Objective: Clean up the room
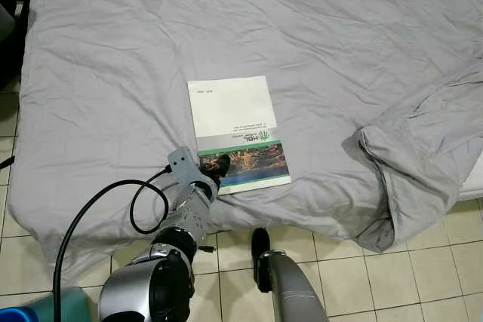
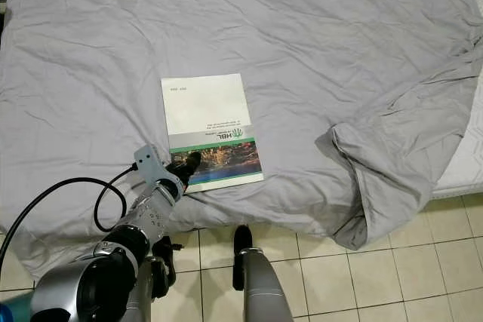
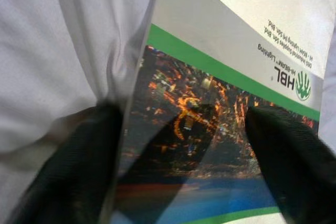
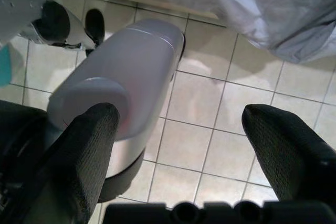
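Landmark: booklet (image 1: 236, 130), white cover with a green band and a night-city photo, lying flat on the grey sheet (image 1: 113, 73) of the bed, near the bed's front edge.

Left of the booklet: a black cable (image 1: 90, 209) loops from the left arm across the sheet's overhanging edge and the tiled floor (image 1: 423, 262). A teal object (image 1: 34, 308) sits further left and nearer the robot, at the frame corner.

At the booklet: left pincer (image 1: 215, 165) rests at the near left corner of the booklet. In the left wrist view its fingers (image 3: 68, 166) stand wide apart, one over the sheet just beside the booklet's edge, the other over the photo; whether they press the cover cannot be told.

Right of the booklet: a folded-over, bunched part of the sheet (image 1: 407, 179) hangs at the bed's front right.

Below the booklet, over the floor: right pincer (image 4: 181, 150), fingers wide, holding nothing, pointing at tiles beside the robot's silver leg (image 4: 126, 87).
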{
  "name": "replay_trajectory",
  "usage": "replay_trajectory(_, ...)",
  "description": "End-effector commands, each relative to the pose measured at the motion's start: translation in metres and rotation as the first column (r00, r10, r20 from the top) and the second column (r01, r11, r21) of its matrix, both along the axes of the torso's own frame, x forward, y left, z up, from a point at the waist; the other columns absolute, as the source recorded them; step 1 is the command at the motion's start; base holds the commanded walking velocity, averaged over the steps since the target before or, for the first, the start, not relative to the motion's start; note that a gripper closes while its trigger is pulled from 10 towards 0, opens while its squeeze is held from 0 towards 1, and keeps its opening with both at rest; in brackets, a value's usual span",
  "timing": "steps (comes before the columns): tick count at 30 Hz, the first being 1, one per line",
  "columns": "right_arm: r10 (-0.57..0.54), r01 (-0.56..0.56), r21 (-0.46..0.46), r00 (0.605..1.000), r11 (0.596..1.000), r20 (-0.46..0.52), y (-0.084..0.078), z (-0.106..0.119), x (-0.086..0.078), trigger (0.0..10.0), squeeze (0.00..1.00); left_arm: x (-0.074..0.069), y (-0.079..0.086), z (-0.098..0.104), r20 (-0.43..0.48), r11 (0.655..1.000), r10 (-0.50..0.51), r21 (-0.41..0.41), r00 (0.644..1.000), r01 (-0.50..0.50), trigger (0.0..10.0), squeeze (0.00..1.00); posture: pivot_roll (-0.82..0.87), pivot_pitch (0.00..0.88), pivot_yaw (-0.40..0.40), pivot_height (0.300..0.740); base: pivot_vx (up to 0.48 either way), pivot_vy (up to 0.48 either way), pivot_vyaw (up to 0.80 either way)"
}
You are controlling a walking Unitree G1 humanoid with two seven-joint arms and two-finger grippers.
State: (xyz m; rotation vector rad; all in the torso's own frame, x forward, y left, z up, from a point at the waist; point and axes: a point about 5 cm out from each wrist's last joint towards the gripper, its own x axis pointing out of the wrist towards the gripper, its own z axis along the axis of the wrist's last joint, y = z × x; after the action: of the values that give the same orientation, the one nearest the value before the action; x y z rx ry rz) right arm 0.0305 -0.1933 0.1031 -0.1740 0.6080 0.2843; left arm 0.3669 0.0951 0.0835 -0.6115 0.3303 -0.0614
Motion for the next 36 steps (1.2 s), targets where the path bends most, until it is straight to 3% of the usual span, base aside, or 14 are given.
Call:
replay_trajectory(1,-0.017,0.019,0.035,0.999,0.999,-0.044,0.001,-0.001,-0.008,10.0,0.0,-0.016,-0.015,-0.023,-0.1,0.998,-0.057,-0.017,0.993,0.056,0.0,0.0,-0.44,0.621,-0.14,0.74,0.0,0.0,0.0)
replay_trajectory(13,-0.003,0.008,0.062,0.998,0.998,-0.071,0.005,-0.001,-0.012,10.0,0.0,-0.021,-0.016,-0.031,-0.146,0.995,-0.058,-0.086,0.988,0.046,0.0,0.0,-0.44,0.629,-0.14,0.74,0.0,0.0,0.0)
replay_trajectory(24,-0.013,0.017,0.05,0.997,0.999,-0.078,0.005,-0.001,-0.013,10.0,0.0,-0.021,-0.015,-0.031,-0.131,0.993,-0.059,-0.106,0.99,0.045,0.0,0.0,-0.44,0.647,-0.145,0.74,0.0,0.0,0.0)
replay_trajectory(30,-0.037,0.039,0.069,0.999,0.997,-0.038,0.008,-0.019,0.005,10.0,0.0,-0.014,0.003,-0.022,-0.039,0.997,-0.083,0.0,0.996,0.083,0.0,0.0,-0.36,0.556,-0.065,0.74,0.0,0.0,0.0)
replay_trajectory(31,-0.065,0.063,0.089,0.998,0.994,0.019,0.009,-0.025,0.026,10.0,0.0,-0.009,0.01,-0.013,0.033,0.985,-0.135,0.115,0.99,0.13,0.0,0.0,-0.32,0.503,-0.031,0.74,0.0,0.0,0.0)
replay_trajectory(32,-0.075,0.071,0.098,0.996,0.993,0.041,0.01,-0.028,0.035,10.0,0.0,-0.008,0.012,-0.011,0.057,0.975,-0.159,0.168,0.986,0.147,0.0,0.0,-0.31,0.49,-0.023,0.74,0.0,0.0,0.0)
replay_trajectory(36,-0.101,0.087,0.12,0.989,0.989,0.112,0.011,-0.04,0.068,10.0,0.0,-0.004,0.02,0.002,0.144,0.933,-0.231,0.314,0.962,0.177,0.0,0.0,-0.23,0.39,0.035,0.74,0.0,0.0,0.0)
